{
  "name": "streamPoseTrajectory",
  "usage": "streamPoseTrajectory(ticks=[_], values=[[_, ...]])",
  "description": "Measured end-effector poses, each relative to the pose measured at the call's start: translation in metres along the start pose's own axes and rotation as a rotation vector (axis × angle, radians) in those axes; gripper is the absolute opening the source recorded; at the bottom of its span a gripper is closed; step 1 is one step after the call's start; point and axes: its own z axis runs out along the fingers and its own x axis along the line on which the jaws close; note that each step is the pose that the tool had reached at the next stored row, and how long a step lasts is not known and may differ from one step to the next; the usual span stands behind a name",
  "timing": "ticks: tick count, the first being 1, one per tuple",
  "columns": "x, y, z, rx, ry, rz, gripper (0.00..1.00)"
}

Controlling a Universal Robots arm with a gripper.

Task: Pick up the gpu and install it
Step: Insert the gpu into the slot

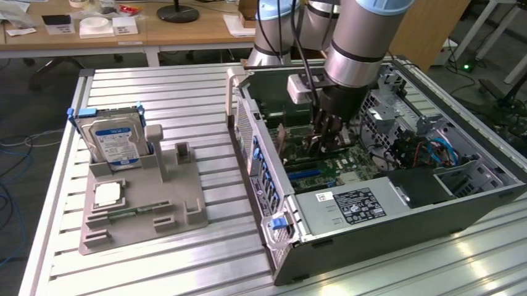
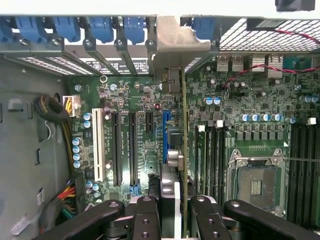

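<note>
1. Gpu [image 2: 183, 150] was seen edge-on in the wrist view, standing upright over the motherboard [image 2: 135, 100] just beside the blue slot [image 2: 164, 135], its metal bracket [image 2: 172, 45] against the case's rear slot openings.
2. Gripper [image 2: 172, 210] was clenched on the gpu, a finger [image 2: 145, 217] pressed to each side of the card's near end.
3. In the exterior view the gripper [image 1: 323, 140] was lowered inside the open computer case [image 1: 395, 216], above the motherboard.
4. The empty processor socket [image 2: 255, 182] lay to one side of the card, white and black slots to the other.
5. On the exterior view's left, a grey fixture tray [image 1: 140, 213] on the slatted table [image 1: 206, 92] held a hard drive [image 1: 115, 142] upright at its far end and a small silver chip [image 1: 108, 194] nearer.
</note>
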Motion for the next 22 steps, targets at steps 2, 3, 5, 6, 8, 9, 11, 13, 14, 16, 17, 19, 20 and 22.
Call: streamPoseTrajectory(ticks=[2,3,5,6,8,9,11,13,14,16,17,19,20,22], values=[[0.0,0.0008,0.0027,0.0001,0.0,0.0,0.28],[0.0,0.0014,0.0041,0.0001,-0.0001,0.0,0.28],[0.0,0.0025,0.0064,0.0,0.0,0.0,0.28],[0.0,0.0032,0.0072,0.0,-0.0001,0.0,0.28],[0.0,0.0047,0.0088,0.0001,-0.0001,0.0,0.28],[0.001,0.0047,0.0102,0.0001,-0.0001,0.0,0.28],[0.001,0.0048,0.0139,0.0,-0.0001,0.0,0.28],[0.001,0.0049,0.0175,0.0,0.0,0.0,0.28],[0.001,0.005,0.0192,0.0,0.0,0.0,0.28],[0.001,0.0051,0.0216,0.0001,-0.0002,0.0,0.28],[0.001,0.0054,0.0219,0.0002,-0.0004,0.0,0.28],[0.001,0.0057,0.0219,0.0001,-0.0003,0.0,0.28],[0.001,0.0057,0.0219,0.0001,-0.0004,0.0,0.28],[0.001,0.0061,0.022,0.0002,-0.0006,0.0,0.28]])
